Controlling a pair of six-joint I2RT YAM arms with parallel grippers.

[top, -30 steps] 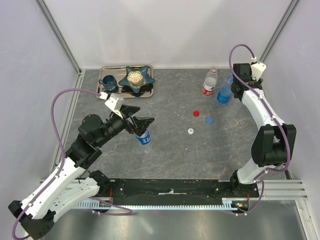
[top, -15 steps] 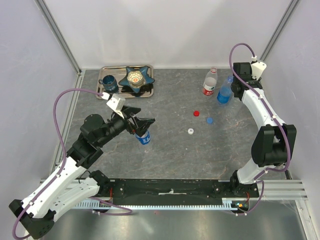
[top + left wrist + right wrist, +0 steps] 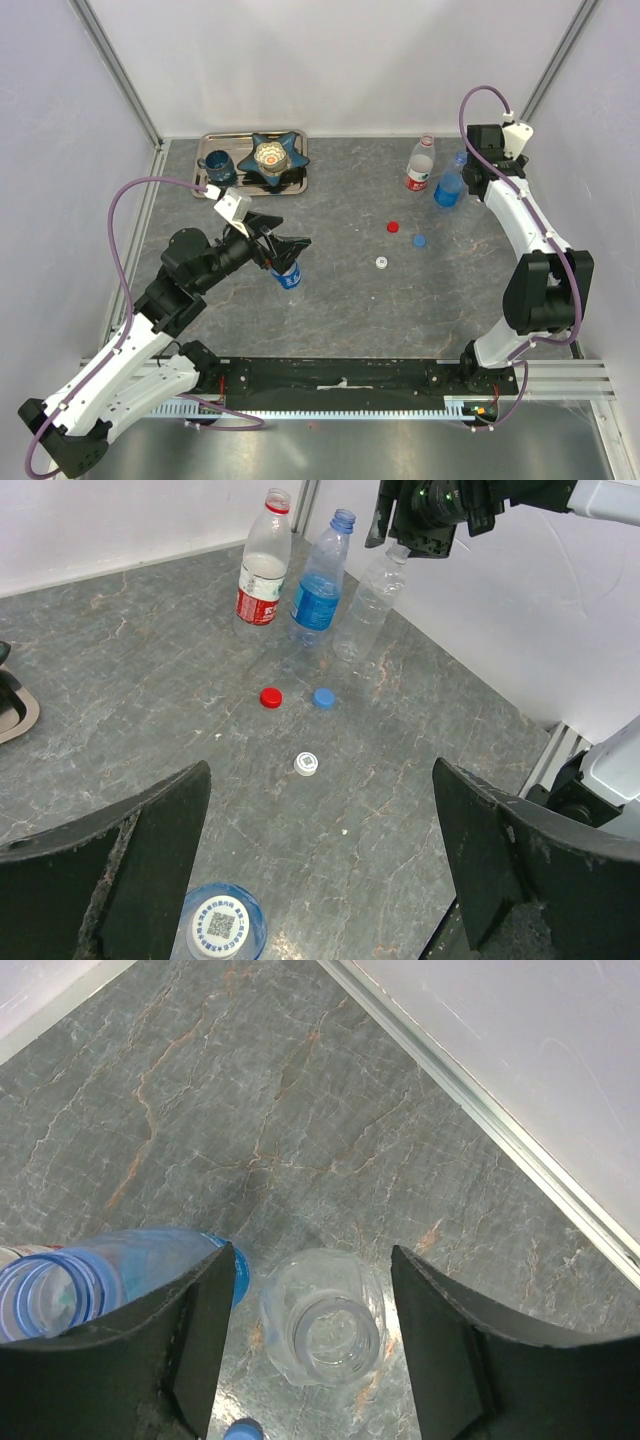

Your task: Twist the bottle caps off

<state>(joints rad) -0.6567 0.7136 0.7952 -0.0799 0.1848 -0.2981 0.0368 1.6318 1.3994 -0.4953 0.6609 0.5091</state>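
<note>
One metal tray (image 3: 245, 190) is sitting at the back left of the worktop (image 3: 350, 310), and it is carrying a dark blue mug (image 3: 218, 167) and a blue star dish (image 3: 277, 157). Something round and pale is lying in the middle of the dish. Three loose caps are lying in the middle of the worktop, well apart from the tray: a red cap (image 3: 393, 226), a blue cap (image 3: 419, 240) just beside it, and a white cap (image 3: 381, 263) a little nearer. Nothing is standing between them and the arms. The left arm is reaching forward and to the right from its base, and the left pincer (image 3: 288, 232) is hanging wide over a little blue bottle (image 3: 286, 274) without touching it. The last white cap (image 3: 220, 931) is sitting on top of that bottle. The right arm is stretching far to the back right corner and bending down. The right pincer (image 3: 312, 1260) is gaping, with one finger on each side above a clear bottle (image 3: 325, 1330), holding nothing. That bottle is standing upright with its mouth open and is looking empty. Just beside it a blue bottle (image 3: 449, 185) is standing with blue in its lower half, and a red-labelled bottle (image 3: 420, 165) is standing next to that, both with open mouths.
</note>
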